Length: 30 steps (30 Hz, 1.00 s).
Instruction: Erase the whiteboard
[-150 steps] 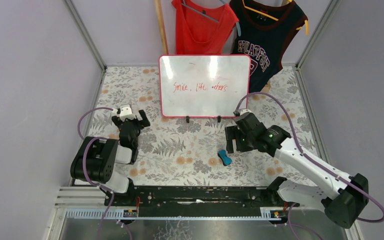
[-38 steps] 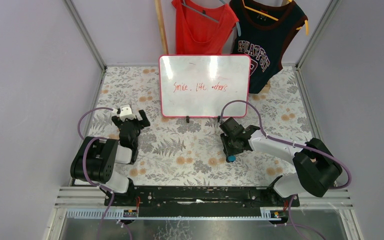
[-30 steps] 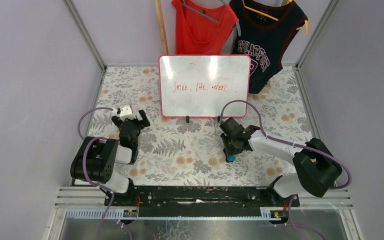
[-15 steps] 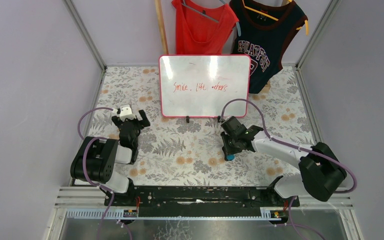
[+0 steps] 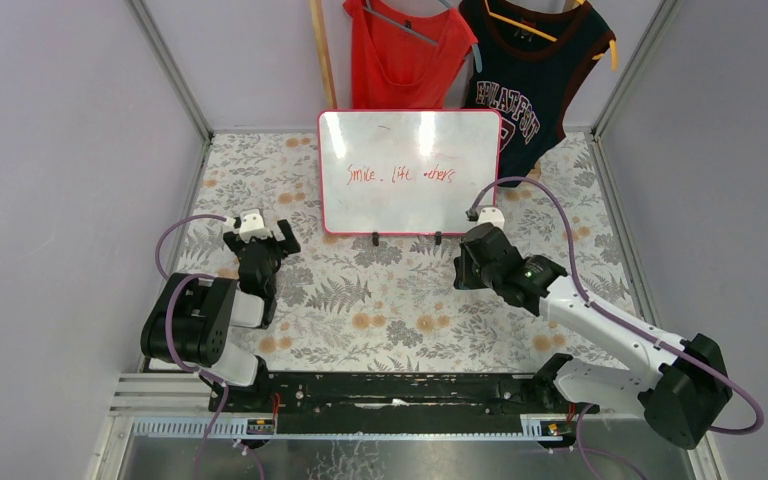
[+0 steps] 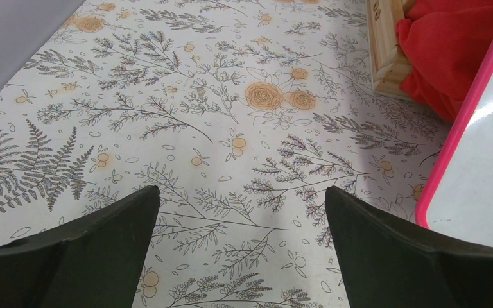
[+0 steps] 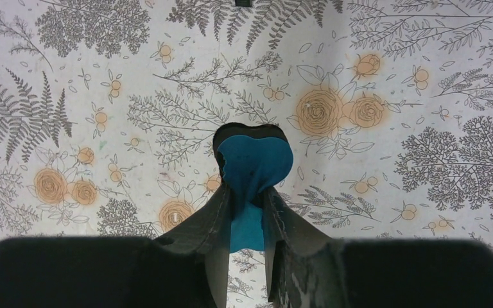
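Observation:
The whiteboard [image 5: 410, 150] stands upright at the back middle of the floral table, pink-framed, with red writing across its middle. The right wrist view shows my right gripper [image 7: 247, 199] shut on the waist of a small blue eraser [image 7: 254, 160], held up off the tablecloth. From above, that gripper [image 5: 465, 270] hangs just in front of the board's lower right corner, and the eraser is hidden under it. My left gripper [image 5: 260, 240] rests open at the board's lower left, nothing between its fingers [image 6: 103, 237]. The board's pink edge [image 6: 462, 122] shows at the right of the left wrist view.
A red top [image 5: 400, 55] and a dark jersey [image 5: 535, 80] hang behind the board, beside a wooden pole [image 5: 322, 50]. The wood and red cloth show past the board's left edge in the left wrist view. Pale purplish walls close in both sides.
My right arm has lifted the eraser off the table and swung toward the board's lower right corner. The left arm has stayed still.

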Tool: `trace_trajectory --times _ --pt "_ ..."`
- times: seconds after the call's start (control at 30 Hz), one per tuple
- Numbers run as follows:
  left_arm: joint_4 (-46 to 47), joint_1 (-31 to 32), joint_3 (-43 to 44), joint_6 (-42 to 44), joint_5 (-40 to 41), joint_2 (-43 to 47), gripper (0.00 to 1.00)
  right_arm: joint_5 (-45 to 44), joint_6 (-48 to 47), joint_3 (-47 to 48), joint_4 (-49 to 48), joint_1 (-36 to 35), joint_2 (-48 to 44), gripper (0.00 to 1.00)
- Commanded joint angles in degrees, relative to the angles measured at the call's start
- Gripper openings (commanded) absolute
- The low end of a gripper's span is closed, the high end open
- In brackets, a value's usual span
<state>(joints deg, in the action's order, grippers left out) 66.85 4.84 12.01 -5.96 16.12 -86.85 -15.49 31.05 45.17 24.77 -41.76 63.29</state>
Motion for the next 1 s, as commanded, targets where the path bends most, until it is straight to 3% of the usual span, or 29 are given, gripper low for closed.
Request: trace_trajectory --times 0.0,0.1,0.2,0.33,0.57,0.83,0.97 --pt "4.24 0.03 0.41 0.87 1.21 -0.32 1.0 -4.18 3.5 1.26 -1.71 -0.6 -0.76 0.0" --pt "0.44 -0.13 1.82 1.74 -1.3 1.65 1.0 -4.93 3.93 1.27 -1.47 -0.6 -1.16 0.0" --pt "-13.56 -0.17 8.09 2.79 -4.01 4.92 1.0 -5.79 3.72 1.78 -0.52 -0.6 -2.33 0.0" --pt "-27.63 -1.22 16.09 4.9 -12.36 6.89 0.97 -7.02 3.2 2.01 0.41 -0.56 -3.95 0.0" --pt "-40.52 -4.31 25.88 5.24 -27.57 7.7 0.88 -7.36 2.82 1.37 1.18 -0.56 -5.53 0.0" --pt "-54.37 -9.63 41.85 5.2 -50.39 -2.08 0.82 -7.43 2.25 1.51 2.06 -0.6 -7.39 0.0" --pt "-56.97 -12.31 48.04 4.05 -60.42 -8.3 0.79 -7.68 2.04 1.76 2.93 -0.6 -8.36 0.0"
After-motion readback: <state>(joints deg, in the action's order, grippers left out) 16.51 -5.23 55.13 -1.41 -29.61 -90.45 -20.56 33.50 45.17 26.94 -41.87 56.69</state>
